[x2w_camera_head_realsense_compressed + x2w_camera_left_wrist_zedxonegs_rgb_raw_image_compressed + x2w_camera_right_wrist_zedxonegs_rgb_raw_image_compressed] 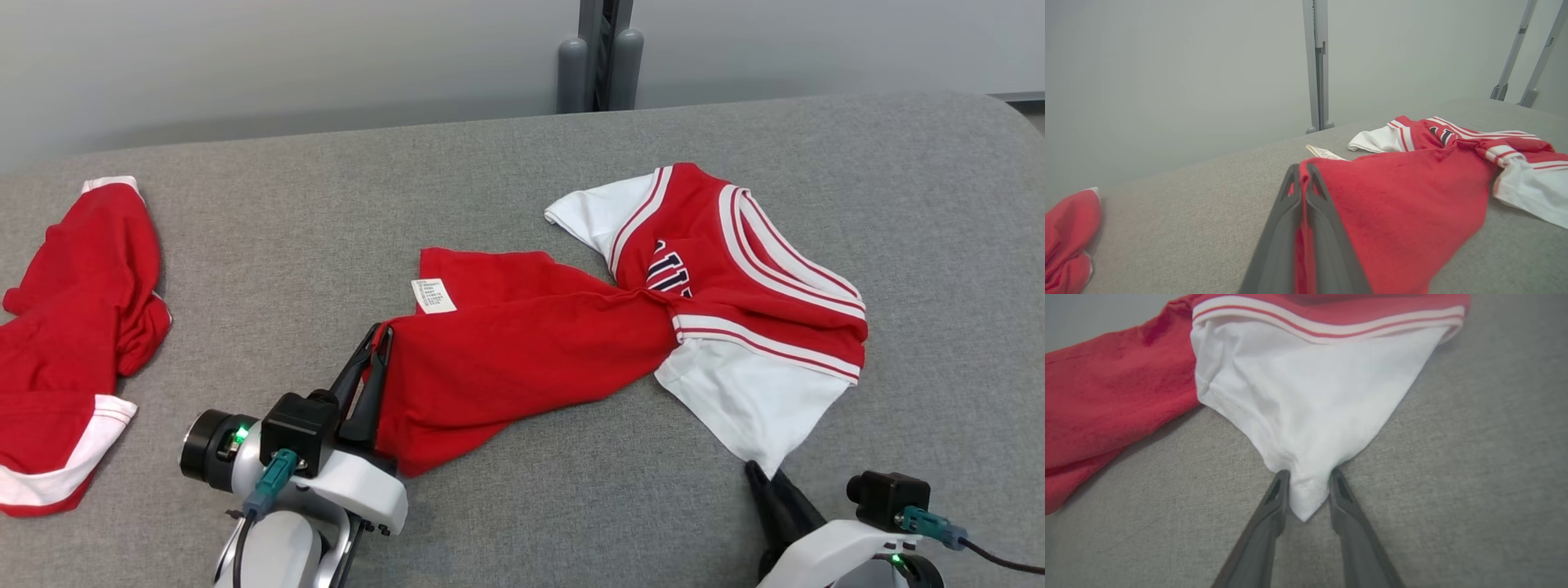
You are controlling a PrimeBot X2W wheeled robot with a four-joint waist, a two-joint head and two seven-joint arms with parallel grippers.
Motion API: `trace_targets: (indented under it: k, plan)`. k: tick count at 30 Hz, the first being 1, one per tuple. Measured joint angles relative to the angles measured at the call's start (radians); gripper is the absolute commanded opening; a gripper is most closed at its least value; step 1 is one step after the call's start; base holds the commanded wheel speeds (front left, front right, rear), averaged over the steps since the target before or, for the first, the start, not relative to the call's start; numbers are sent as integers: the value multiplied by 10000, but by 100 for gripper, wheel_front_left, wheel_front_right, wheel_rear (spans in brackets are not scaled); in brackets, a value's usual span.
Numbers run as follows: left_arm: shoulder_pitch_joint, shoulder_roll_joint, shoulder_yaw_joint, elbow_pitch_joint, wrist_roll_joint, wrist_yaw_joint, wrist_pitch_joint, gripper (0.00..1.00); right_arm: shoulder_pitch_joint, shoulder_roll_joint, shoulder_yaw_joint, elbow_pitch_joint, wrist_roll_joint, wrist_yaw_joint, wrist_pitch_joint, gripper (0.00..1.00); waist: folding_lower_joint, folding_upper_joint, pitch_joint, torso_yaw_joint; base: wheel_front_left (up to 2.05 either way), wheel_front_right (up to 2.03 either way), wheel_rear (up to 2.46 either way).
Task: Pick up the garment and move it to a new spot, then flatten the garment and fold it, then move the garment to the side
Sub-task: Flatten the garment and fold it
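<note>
head view: red and white garment (522, 359) crumpled mid grey table (408, 180), left gripper (382, 333) pinched tight on its red hem, right gripper (755, 472) at white sleeve (751, 400) tip; second red garment (73, 327) far left; left wrist view: fingers (1290, 212) clamped on red cloth; right wrist view: fingers (1274, 506) narrowly parted astride the sleeve corner

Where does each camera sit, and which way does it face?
Head view: on the head, looking down at the red jersey on the grey surface; left gripper and right gripper show.
Left wrist view: on that wrist, looking along its shut fingers pinching the jersey's edge.
Right wrist view: on that wrist, looking along its parted fingers astride the white sleeve tip.
Head and left wrist views share the care label.
</note>
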Motion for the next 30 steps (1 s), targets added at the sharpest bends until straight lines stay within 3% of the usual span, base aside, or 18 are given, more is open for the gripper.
trace_targets:
  k: [8, 23, 30]
  plan:
    - [187, 61, 238, -198, 6, 42, 0, 0, -82, -12, -140, -627, 69, 4, -265, 0, 0, 0, -149, -50, 0, 0, 0]
    - [355, 10, 865, -1716, 359, 198, -2, 0, -1519, -1753, -1034, -3517, -968, 4, -56, 0, 0, 0, -1026, -311, 0, 0, 0]
    - [-86, 151, 1381, -2660, 604, 219, -8, 0, -2778, -2040, -1831, -4128, -1262, 4, 263, 0, 0, 0, -1457, -333, 0, 0, 0]
